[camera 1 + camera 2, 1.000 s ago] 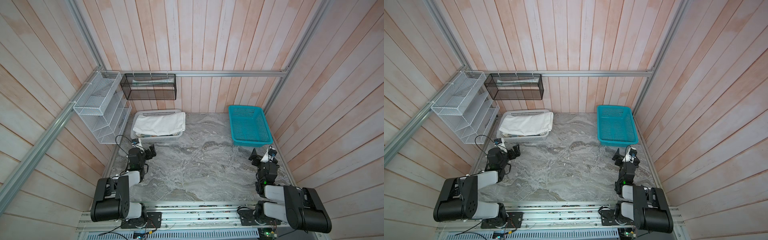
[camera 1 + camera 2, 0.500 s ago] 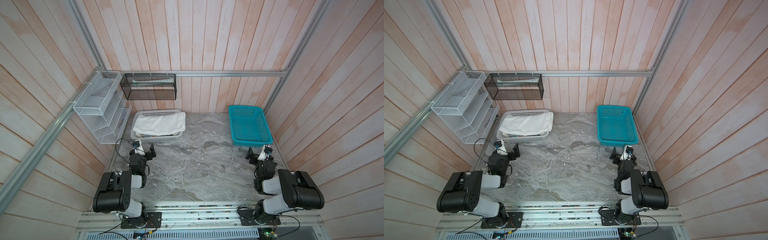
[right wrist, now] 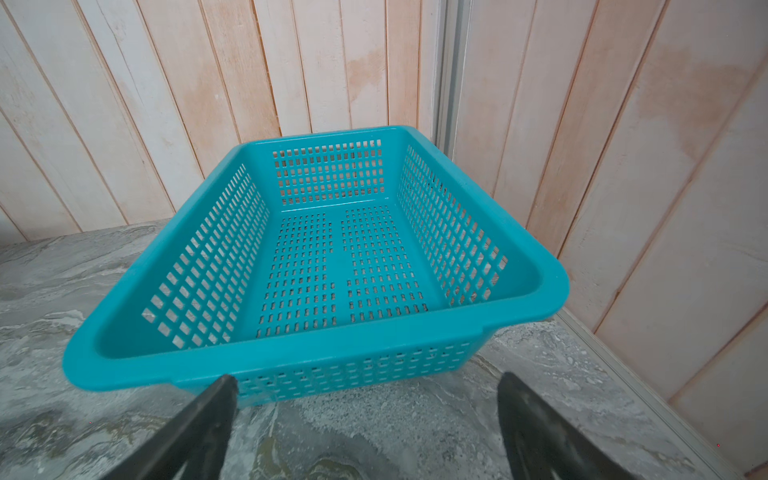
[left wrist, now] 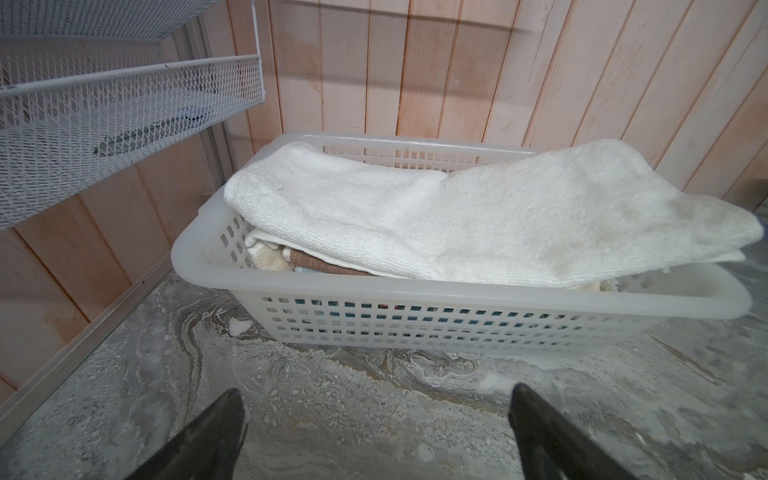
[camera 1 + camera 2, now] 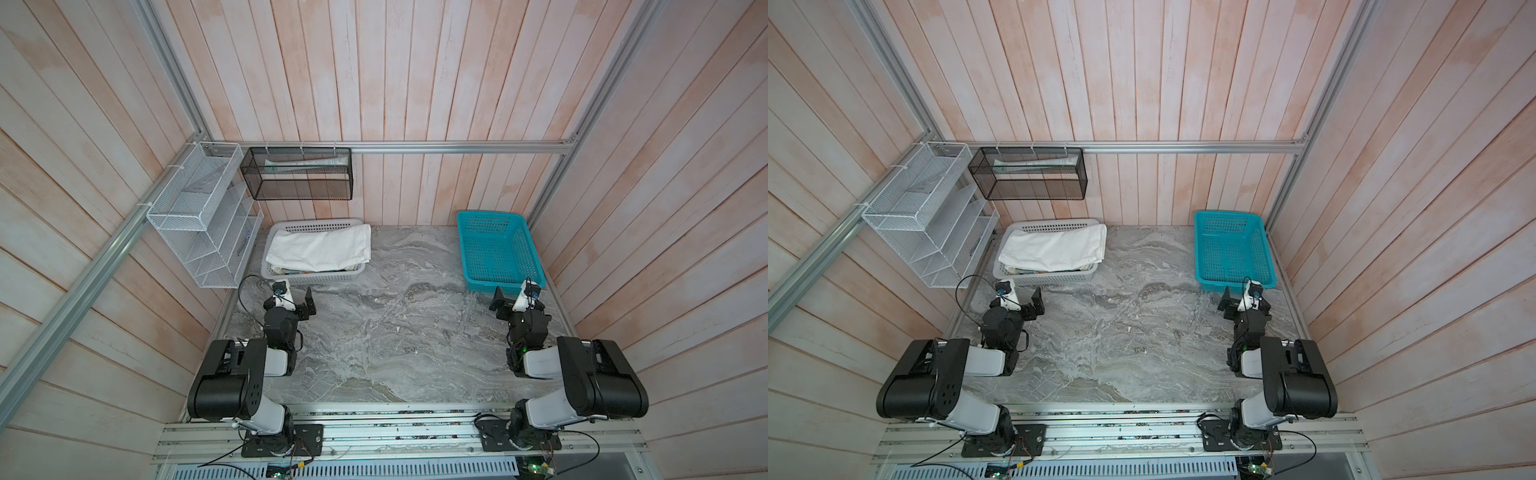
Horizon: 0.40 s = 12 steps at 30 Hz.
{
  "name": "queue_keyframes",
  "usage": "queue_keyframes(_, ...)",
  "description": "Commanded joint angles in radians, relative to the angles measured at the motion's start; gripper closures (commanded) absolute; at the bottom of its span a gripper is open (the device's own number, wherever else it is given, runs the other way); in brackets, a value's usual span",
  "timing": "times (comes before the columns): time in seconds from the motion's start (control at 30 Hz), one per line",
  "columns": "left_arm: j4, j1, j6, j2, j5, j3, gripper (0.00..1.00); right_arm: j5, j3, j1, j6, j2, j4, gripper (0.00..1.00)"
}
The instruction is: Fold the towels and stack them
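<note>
A white basket [image 5: 316, 277] sits at the back of a grey marbled tabletop [image 5: 395, 332], against a wooden wall. A white towel [image 5: 320, 248] lies draped across the top of the basket, one end hanging over the rim. Under it, in the left wrist view, the edges of other towels [image 4: 307, 261] show, brown and beige, piled loosely. Well apart from the white basket, along the same wall, stands a teal basket [image 5: 498, 253] with nothing in it.

The left gripper [image 5: 297, 301] hovers just in front of the white basket, pointing at it, its fingers [image 4: 216, 428] spread wide and holding nothing. The white towel lies beyond and above the fingertips, not between them. The right gripper [image 5: 505, 301] hovers far from the white basket, just in front of the teal one, its fingers [image 3: 208, 415] also spread and holding nothing.

The scene fits either a pile waiting to be folded or one already laid in the basket; the loose drape and untidy edges lean toward the former, though that is a judgement. If a towel is to be lifted, a pinch on the overhanging end would likely take one layer only. Soft cloth sags and drags, so lifting slowly, clear of the rim, should keep the lower towels from following.
</note>
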Motion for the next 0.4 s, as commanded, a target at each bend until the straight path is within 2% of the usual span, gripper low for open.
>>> queue_keyframes(0.0, -0.005, -0.002, 0.021, 0.003, -0.021, 0.019, 0.00, 0.016, 0.009, 0.005, -0.014, 0.005, -0.018, 0.02)
queue_keyframes(0.27, -0.004, -0.028, 0.049, 0.011, -0.042, 0.023, 0.00, 0.015, 0.009, 0.005, -0.013, 0.005, -0.017, 0.02)
queue_keyframes(0.37, -0.014, -0.004, 0.030, 0.001, -0.002, 0.022, 0.00, 0.018, 0.009, 0.006, -0.014, 0.005, -0.017, 0.02)
